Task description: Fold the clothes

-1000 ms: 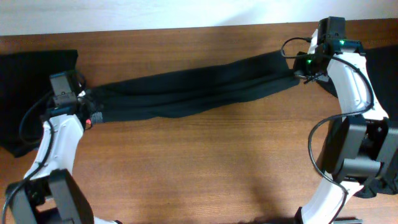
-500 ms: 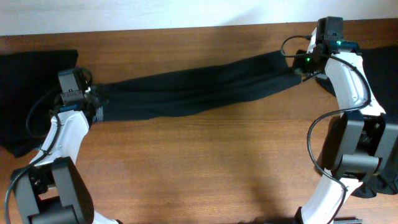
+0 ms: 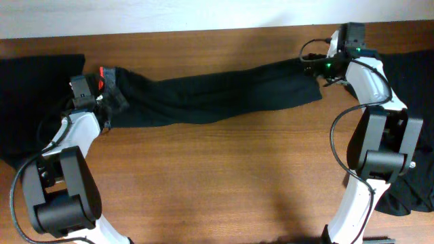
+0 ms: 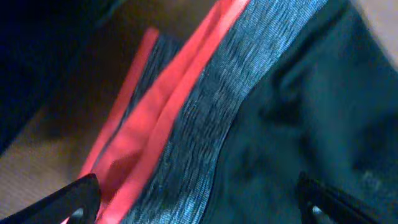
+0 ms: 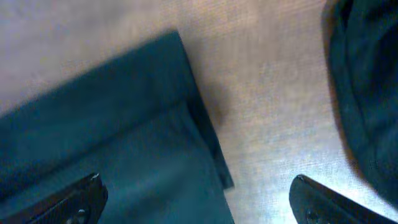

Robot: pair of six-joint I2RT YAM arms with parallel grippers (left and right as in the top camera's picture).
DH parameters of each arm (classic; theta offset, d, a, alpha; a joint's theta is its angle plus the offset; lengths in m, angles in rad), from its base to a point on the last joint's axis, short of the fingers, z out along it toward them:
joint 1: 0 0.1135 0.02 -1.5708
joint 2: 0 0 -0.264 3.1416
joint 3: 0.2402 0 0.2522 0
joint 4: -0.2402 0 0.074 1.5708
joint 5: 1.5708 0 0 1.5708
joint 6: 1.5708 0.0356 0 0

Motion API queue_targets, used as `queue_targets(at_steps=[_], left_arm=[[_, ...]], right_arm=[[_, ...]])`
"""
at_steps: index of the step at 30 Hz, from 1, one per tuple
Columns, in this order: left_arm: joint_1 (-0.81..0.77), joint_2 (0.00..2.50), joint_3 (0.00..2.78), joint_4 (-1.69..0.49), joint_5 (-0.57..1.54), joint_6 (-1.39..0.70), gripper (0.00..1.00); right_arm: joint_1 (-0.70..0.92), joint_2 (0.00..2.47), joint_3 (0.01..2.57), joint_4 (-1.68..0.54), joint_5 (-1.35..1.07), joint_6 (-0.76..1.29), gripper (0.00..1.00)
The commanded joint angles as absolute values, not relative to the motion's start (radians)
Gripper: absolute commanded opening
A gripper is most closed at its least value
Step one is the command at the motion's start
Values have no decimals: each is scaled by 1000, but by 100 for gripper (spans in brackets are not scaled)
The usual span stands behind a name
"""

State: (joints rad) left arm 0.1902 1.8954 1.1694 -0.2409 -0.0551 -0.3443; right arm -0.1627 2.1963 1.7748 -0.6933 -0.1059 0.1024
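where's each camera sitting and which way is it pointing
overhead: fixed above the table, looking down on the trousers; left gripper and right gripper at their ends
left wrist: on the left arm, facing down at the red-edged waistband; its open fingertips at bottom
right wrist: on the right arm, facing down at the trouser hem; its open fingertips at bottom
shared: overhead and left wrist both show the waistband

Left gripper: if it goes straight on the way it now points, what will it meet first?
Most likely the grey, red-edged waistband of the black trousers: it fills the view between the open fingers of the left gripper. How far off it lies is unclear.
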Motion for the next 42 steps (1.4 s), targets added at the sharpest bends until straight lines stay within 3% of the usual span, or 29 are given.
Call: queue_targets(at_steps=[1, 20, 31, 34, 37, 40, 41, 42], left_arm=[[195, 1894, 1204, -306, -40, -339, 100], [194, 1892, 1212, -509, -41, -336, 100], [194, 1892, 1212, -517, -41, -336, 100], [194, 1892, 1212, -517, -41, -336, 100], [194, 1892, 1212, -517, -41, -336, 100], [194, 1892, 1212, -517, -41, -336, 100], [194, 1892, 1212, -517, -40, -336, 100], [194, 1892, 1212, -517, -41, -336, 100]], right_arm=[[-164, 2189, 1781, -710, -115, 82, 99], [-165, 2275, 1781, -665, -129, -11, 96], [-163, 2344, 1781, -573, -211, -12, 94], [-163, 2364, 1781, -564, -249, -12, 80], [-164, 2381, 1778, -588, -251, -12, 51], [-165, 2381, 1777, -636, -244, -11, 12], [-166, 2381, 1777, -660, -233, -11, 4], [-166, 2381, 1777, -677, -225, -11, 4]])
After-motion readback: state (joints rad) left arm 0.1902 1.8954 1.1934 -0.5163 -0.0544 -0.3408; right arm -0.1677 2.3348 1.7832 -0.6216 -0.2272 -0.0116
